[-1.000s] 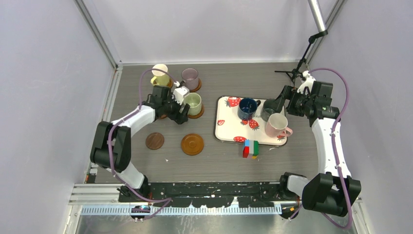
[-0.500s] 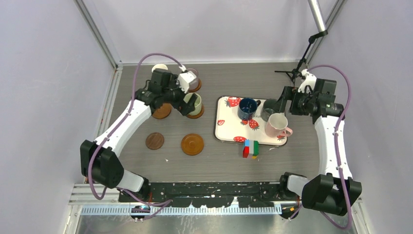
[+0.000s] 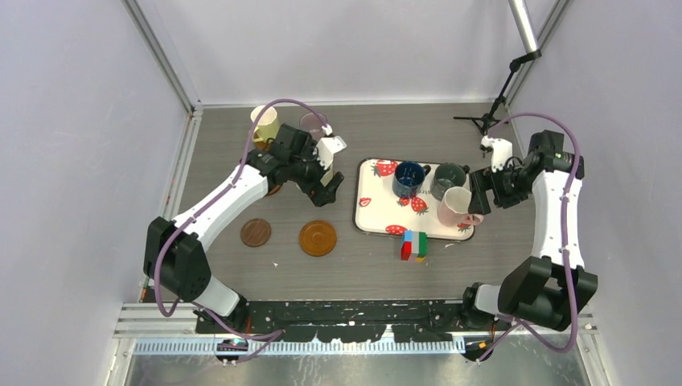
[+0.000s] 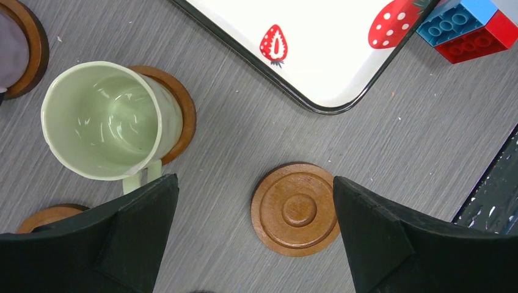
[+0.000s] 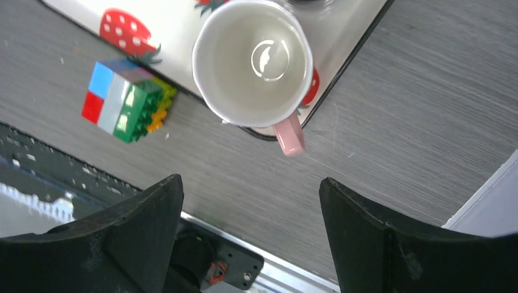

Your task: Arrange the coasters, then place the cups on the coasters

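Left hand (image 4: 253, 204): spread wide and empty, hanging above the counter (image 3: 362, 269) between the green cup (image 4: 104, 119) and the tray (image 4: 317, 61), touching neither.
Right hand (image 5: 250, 189): spread wide and empty, just beside the pink cup (image 5: 253, 61) on its outer side, with the cup beyond the fingertips and not between them.
Green cup: upright on the green cup's coaster (image 4: 183, 107), brown rim showing on one side, handle turned toward the left hand's finger in the wrist view.
Mauve cup (image 4: 11, 49): upright on the mauve cup's coaster (image 4: 38, 43), cut off at the edge of the left wrist view, behind the green cup.
Yellow cup (image 3: 264, 122): far left of the group, near the mauve cup; cannot tell what lies under it.
Light bare coaster (image 4: 296, 209): flat on the counter, seen between the left hand's fingers, on the near side of the green cup.
Dark bare coaster (image 3: 256, 232): flat on the counter, left of the light bare coaster and apart from it.
Half-hidden coaster (image 4: 49, 217): left of the green cup, mostly covered by a finger in the wrist view.
Pink cup: upright on the tray's near right corner, handle jutting out over the tray's edge.
Blue cup (image 3: 408, 178) and grey cup (image 3: 447, 178): upright side by side on the far half of the tray, blue on the left.
Block toy (image 3: 414, 245): on the counter, just beside the tray's near edge, near the pink cup.
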You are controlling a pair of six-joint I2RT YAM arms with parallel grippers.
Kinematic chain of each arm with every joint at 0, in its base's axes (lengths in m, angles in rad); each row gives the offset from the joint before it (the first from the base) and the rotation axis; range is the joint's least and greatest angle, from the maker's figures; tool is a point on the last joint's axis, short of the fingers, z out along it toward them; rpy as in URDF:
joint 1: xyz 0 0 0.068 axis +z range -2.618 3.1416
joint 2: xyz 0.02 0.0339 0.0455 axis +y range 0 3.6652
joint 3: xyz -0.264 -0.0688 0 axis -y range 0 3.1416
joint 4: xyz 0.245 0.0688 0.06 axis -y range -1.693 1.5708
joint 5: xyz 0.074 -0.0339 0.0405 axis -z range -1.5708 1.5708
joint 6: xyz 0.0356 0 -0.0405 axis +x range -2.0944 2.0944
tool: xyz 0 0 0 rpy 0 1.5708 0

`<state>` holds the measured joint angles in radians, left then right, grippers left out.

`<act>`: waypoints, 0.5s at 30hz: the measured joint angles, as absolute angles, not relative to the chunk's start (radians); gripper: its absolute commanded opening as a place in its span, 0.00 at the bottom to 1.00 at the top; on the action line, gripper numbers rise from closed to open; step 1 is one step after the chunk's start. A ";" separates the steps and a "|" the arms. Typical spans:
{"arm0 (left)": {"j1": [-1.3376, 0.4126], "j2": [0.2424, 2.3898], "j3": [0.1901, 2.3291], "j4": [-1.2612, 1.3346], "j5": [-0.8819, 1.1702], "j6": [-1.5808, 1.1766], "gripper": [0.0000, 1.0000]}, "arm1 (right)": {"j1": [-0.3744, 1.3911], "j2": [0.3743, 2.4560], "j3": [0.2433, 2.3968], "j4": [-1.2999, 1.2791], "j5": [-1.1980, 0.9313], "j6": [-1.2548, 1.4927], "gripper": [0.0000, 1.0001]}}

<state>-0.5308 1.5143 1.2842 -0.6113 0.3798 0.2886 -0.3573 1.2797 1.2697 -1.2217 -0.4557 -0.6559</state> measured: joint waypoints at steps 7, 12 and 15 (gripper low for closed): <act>-0.531 1.515 1.282 -0.611 0.377 0.286 1.00 | -0.357 1.354 1.250 -1.277 -0.446 -0.806 0.83; -0.531 1.515 1.276 -0.611 0.374 0.283 1.00 | -0.355 1.395 1.212 -1.272 -0.447 -0.844 0.81; -0.531 1.515 1.271 -0.611 0.374 0.276 1.00 | -0.347 1.404 1.182 -1.250 -0.447 -0.846 0.77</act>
<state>-0.5308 1.5146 1.2709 -0.6106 0.3740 0.2760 -0.3473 1.4036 1.1824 -1.2495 -0.4465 -0.8463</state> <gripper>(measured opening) 0.996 0.808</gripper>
